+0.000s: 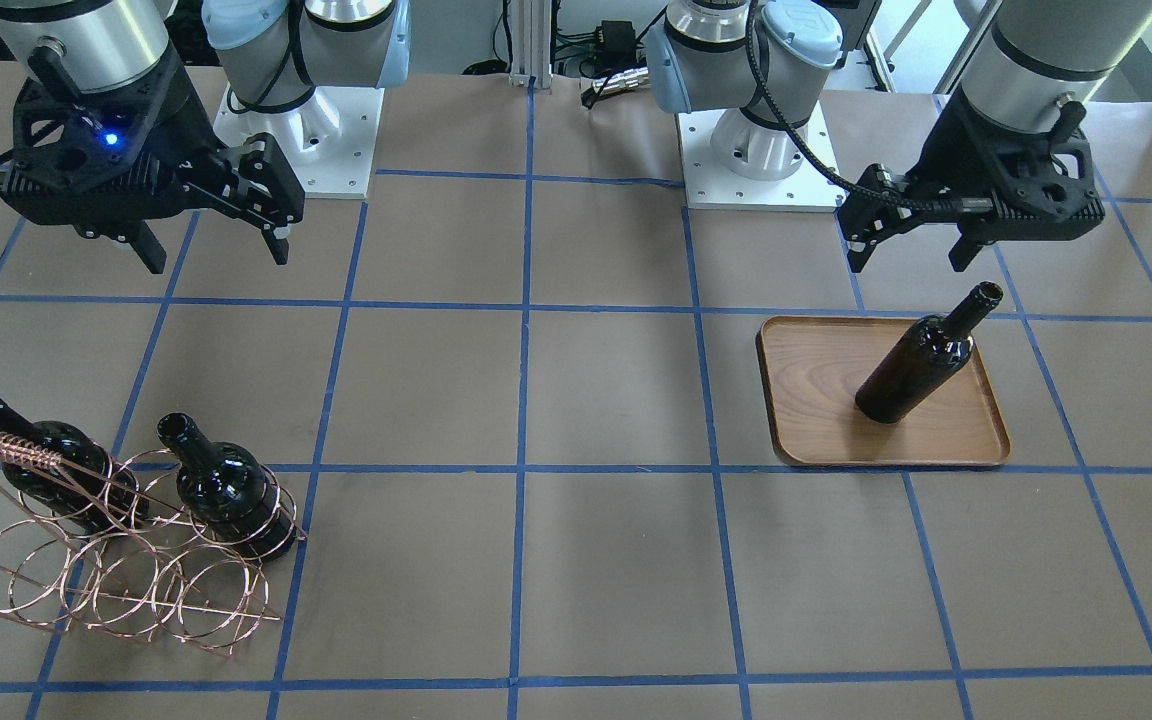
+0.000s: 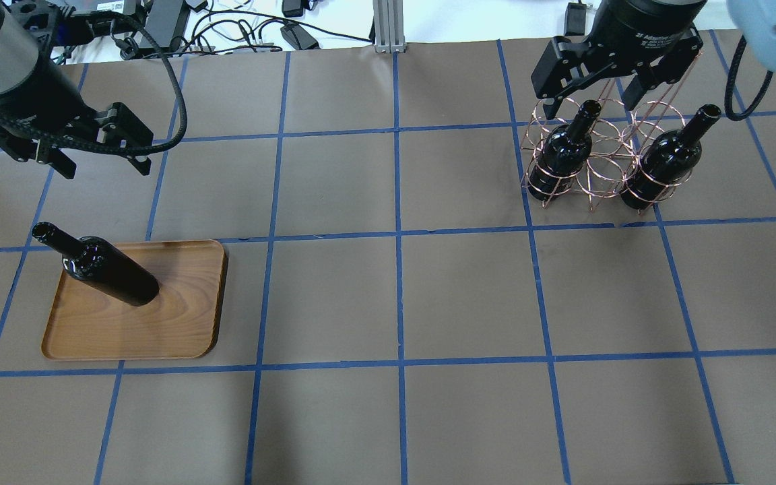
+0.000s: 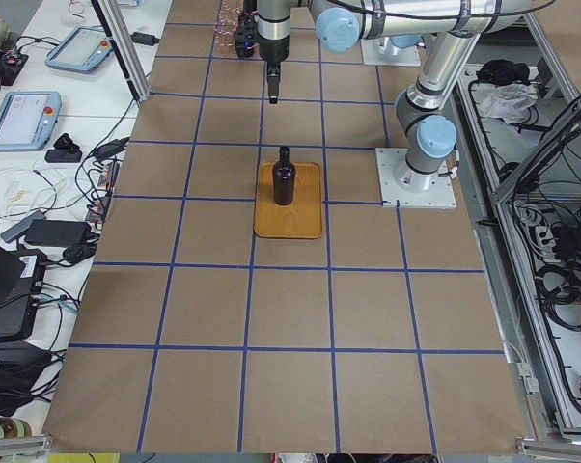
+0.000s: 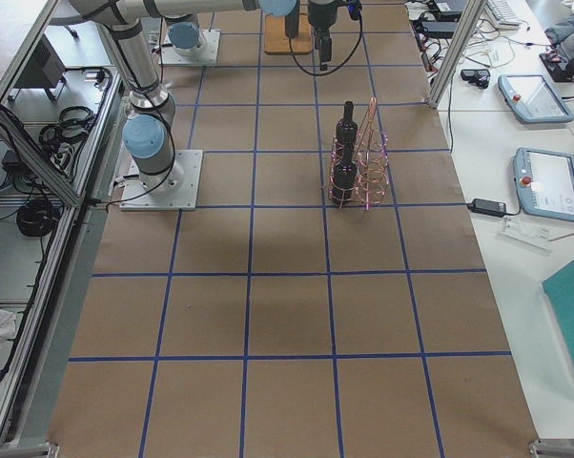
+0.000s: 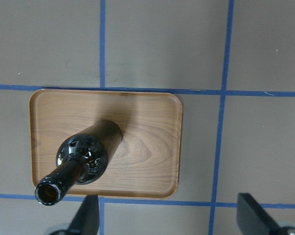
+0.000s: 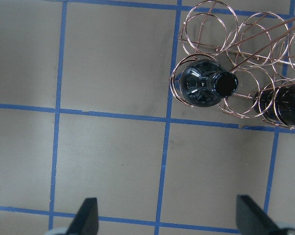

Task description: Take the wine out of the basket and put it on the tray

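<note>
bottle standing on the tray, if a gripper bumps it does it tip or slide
The wine bottle stands upright, tall on a narrow base, so a bump near the neck would likely tip it. Its glossy glass probably grips poorly and could break. Toppled, it may roll.

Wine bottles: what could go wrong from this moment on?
1. The glossy black glass bottle stands upright and unsupported on the brown wooden tray. The open left pincer hangs near its neck, so a stray sweep could topple it.
2. Two black bottles sit inside rings of the thin copper wire rack, with the open right pincer nearby. Lifting one may snag a ring and drag the rack.
</note>
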`<act>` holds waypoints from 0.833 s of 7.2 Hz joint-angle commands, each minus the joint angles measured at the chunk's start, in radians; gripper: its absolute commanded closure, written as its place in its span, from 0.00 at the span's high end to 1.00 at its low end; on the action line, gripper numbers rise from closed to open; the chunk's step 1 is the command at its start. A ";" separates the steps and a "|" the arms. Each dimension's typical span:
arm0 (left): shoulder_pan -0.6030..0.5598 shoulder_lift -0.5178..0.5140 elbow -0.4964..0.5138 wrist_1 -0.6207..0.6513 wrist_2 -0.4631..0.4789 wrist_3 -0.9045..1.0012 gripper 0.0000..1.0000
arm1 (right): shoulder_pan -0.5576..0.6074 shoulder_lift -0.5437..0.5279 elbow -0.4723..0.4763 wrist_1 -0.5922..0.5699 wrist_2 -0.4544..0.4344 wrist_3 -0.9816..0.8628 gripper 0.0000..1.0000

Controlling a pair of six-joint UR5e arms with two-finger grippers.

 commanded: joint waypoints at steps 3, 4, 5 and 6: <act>-0.120 0.019 -0.014 -0.029 0.000 -0.010 1.00 | -0.004 0.000 0.000 -0.002 -0.001 -0.004 1.00; -0.124 0.028 -0.012 -0.043 0.000 -0.010 1.00 | -0.004 0.000 0.000 0.001 -0.001 -0.003 1.00; -0.124 0.034 -0.012 -0.054 0.000 -0.010 1.00 | -0.004 0.000 0.000 -0.001 0.001 -0.001 1.00; -0.124 0.040 -0.012 -0.060 0.000 -0.010 1.00 | -0.004 0.000 0.000 -0.001 -0.011 -0.003 1.00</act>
